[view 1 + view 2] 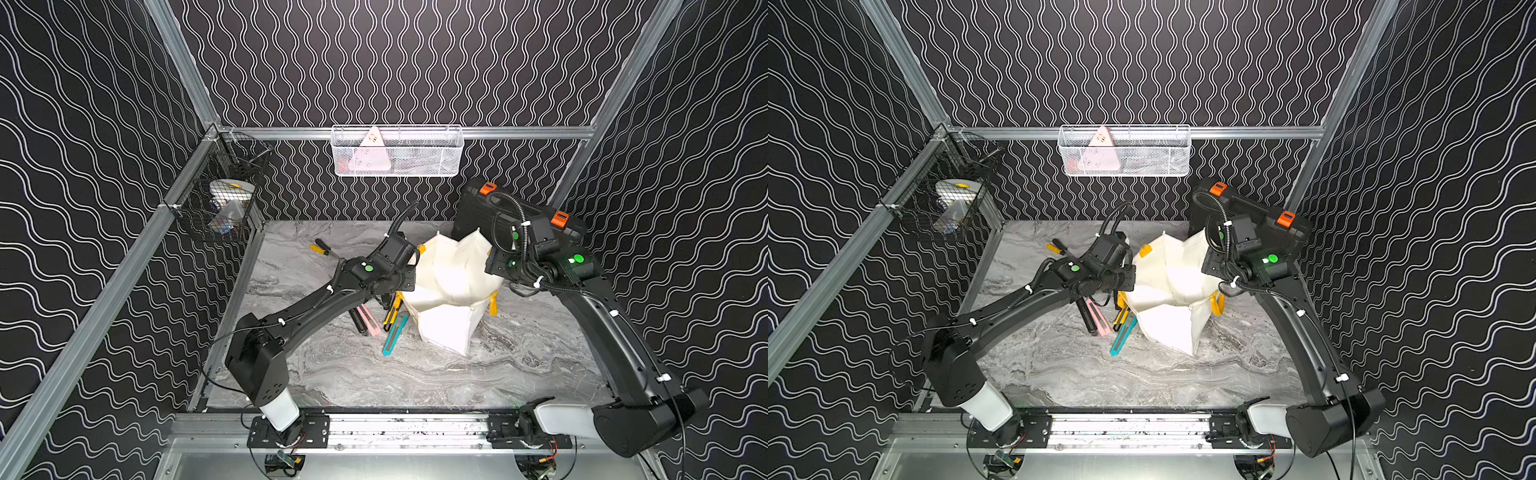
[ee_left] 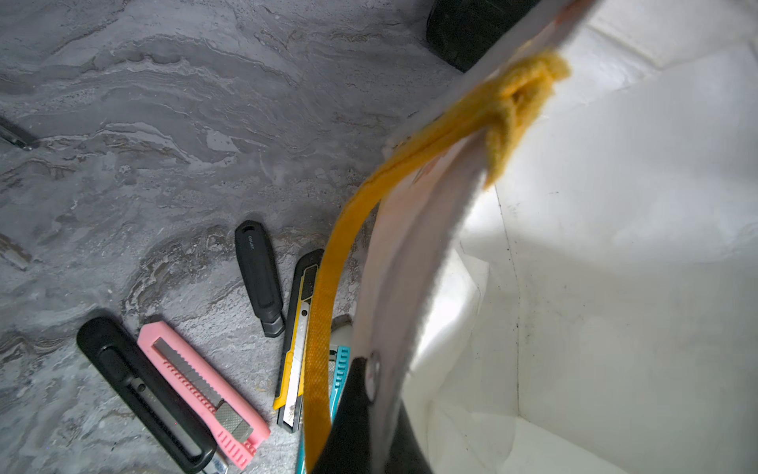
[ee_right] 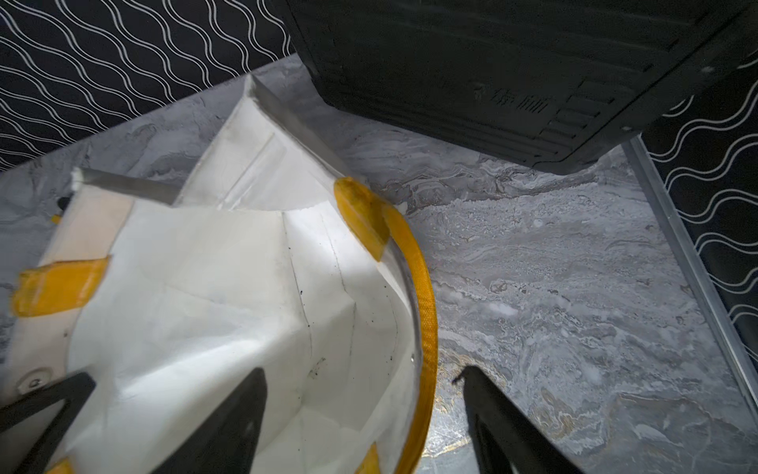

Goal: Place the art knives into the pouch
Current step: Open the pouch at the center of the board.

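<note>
We count one pouch, standing open-mouthed on the table between the two arms. It is white woven cloth, creased and slumped, with yellow webbing handles stitched on by yellow tabs. Its printed face shows only as a faint pinkish edge in the left wrist view.

We count five art knives in the left wrist view. All lie flat on the grey marbled table just beside the pouch, on the left arm's side:
- a long black knife
- a pink knife with a grey metal slide
- a short dark grey knife
- a yellow-and-black knife
- a teal knife

We cannot single out which one the task means. A yellow handle crosses the last two, and in both top views the left arm covers part of the group.

The left gripper is pinched on the pouch's rim. Both black fingers show, one on each side of the cloth. The right gripper stands wide, one finger inside the pouch's mouth and one outside over the table, with the rim and a handle passing between them.

Behind the pouch stands one black ribbed hard case with two orange latches, largely masked by the right arm. Two wire baskets hang on the frame rails, one white basket and one black basket. Their contents are unreadable through the mesh. Two hand tools, seemingly screwdrivers, lie crossed near the left arm's wrist.
</note>
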Robot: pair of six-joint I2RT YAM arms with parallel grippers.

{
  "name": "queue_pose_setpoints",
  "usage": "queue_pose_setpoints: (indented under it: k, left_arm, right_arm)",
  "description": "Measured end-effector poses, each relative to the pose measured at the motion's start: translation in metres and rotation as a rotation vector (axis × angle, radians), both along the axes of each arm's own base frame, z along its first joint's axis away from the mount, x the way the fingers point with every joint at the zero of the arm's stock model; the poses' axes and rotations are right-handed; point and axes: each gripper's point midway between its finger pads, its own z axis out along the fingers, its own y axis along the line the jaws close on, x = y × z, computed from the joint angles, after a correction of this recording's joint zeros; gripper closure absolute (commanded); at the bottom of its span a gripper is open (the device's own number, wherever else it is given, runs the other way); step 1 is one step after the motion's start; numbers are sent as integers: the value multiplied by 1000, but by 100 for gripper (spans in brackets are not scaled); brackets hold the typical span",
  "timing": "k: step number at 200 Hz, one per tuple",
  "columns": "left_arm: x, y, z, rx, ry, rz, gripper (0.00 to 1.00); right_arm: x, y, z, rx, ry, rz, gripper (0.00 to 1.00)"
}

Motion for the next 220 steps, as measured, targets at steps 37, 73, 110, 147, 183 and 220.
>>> queue_pose_setpoints:
  k: [37,73,110,147,183,220]
  left_arm:
    - [1,-1,-4,6,8,0,100]
    - [1,0,-4,7,8,1,100]
    - [-1,2,0,6,2,3,100]
    - [-3,6,1,14,-6,13,100]
    - [-7,10,-2,8,3,28,100]
    - [-14,19,-2,-1,-1,52,100]
  right_arm:
    - [-1,-6,-13,-32,33,-19,24]
    - [0,-9,-49,-64,124,-35,25]
    - [2,-17,-71,-61,167,-65,53]
    - [10,-19,-71,-15,145,-75,100]
    - [14,-15,-71,65,131,-53,100]
    - [11,-7,-69,107,125,7,100]
